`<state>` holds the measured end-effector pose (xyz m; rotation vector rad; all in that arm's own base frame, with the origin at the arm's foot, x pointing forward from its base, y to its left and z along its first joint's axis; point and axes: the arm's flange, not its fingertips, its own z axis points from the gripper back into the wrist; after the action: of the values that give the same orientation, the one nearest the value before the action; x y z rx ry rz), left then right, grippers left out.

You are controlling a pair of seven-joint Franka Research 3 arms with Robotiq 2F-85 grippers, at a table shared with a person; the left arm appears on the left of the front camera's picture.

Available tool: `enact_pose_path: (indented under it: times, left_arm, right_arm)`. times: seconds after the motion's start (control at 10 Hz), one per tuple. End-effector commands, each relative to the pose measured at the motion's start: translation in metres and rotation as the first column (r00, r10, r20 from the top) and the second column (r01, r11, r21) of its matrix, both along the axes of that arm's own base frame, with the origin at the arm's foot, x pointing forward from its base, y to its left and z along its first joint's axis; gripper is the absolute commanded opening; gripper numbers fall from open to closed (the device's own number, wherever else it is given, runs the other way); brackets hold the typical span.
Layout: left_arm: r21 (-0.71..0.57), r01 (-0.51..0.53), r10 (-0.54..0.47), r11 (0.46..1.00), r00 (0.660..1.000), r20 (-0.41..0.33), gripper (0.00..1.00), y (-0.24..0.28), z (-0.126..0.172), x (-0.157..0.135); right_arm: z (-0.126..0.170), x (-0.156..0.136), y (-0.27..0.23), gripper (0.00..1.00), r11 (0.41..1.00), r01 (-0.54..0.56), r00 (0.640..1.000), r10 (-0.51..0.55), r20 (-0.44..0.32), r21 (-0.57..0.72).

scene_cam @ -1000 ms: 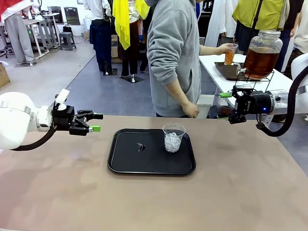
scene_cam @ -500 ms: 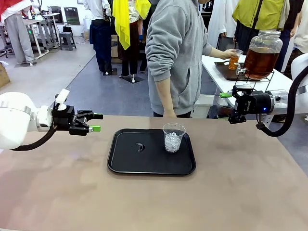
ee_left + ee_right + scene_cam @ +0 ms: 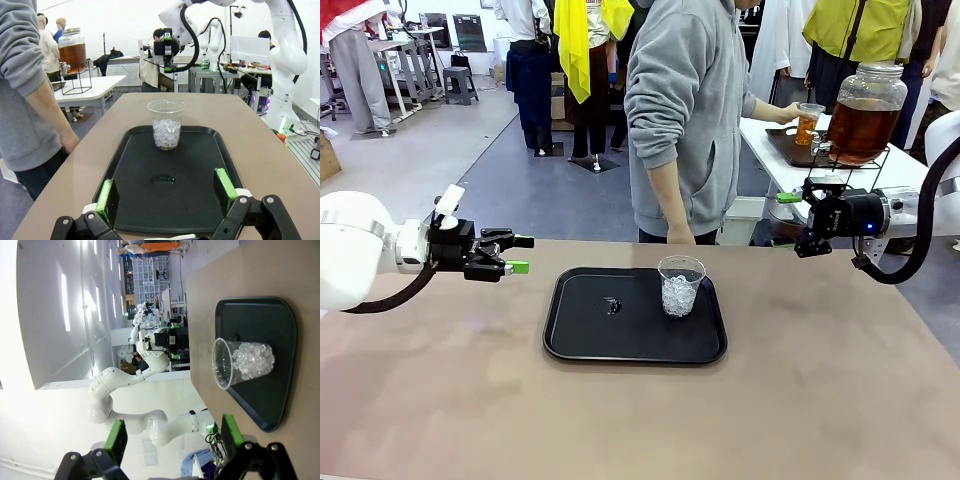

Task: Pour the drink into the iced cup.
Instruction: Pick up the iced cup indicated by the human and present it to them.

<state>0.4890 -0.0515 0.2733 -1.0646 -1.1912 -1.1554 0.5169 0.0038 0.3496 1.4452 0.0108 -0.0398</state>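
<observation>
The iced cup, clear plastic with ice in its lower half, stands upright on a black tray at mid-table. The drink is amber liquid in a large glass jar on a side table at far right. A person in a grey hoodie holds a small cup of amber liquid beside the jar. My left gripper hovers open left of the tray, well apart from it. My right gripper hangs open off the table's right far corner. The left wrist view has the iced cup beyond my open left gripper. The right wrist view has the iced cup far beyond my open right gripper.
A small wet spot lies on the tray left of the cup. The person stands against the table's far edge, between tray and side table. A wire stand holds the jar. Bare tabletop stretches all round the tray.
The person has turned toward the jar and lowered the small cup a little nearer it. Both arms and the iced cup have stayed still.
</observation>
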Motion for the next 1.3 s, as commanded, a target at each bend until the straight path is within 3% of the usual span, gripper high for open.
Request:
enact_pose_path:
  times: [0.0, 1.2]
  left_arm:
    - [0.000, 0.000, 0.000, 1.000, 1.000, -0.002, 1.00, -0.0008, 0.0018, 0.0007]
    - [0.000, 0.000, 0.000, 1.000, 1.000, -0.002, 1.00, -0.0008, 0.0018, 0.0007]
  right_arm:
    - [0.0011, 0.0005, -0.0001, 1.00, 1.000, 0.005, 1.000, -0.005, 0.003, -0.005]
    - [0.0011, 0.0005, -0.0001, 1.00, 1.000, 0.005, 1.000, -0.005, 0.003, -0.005]
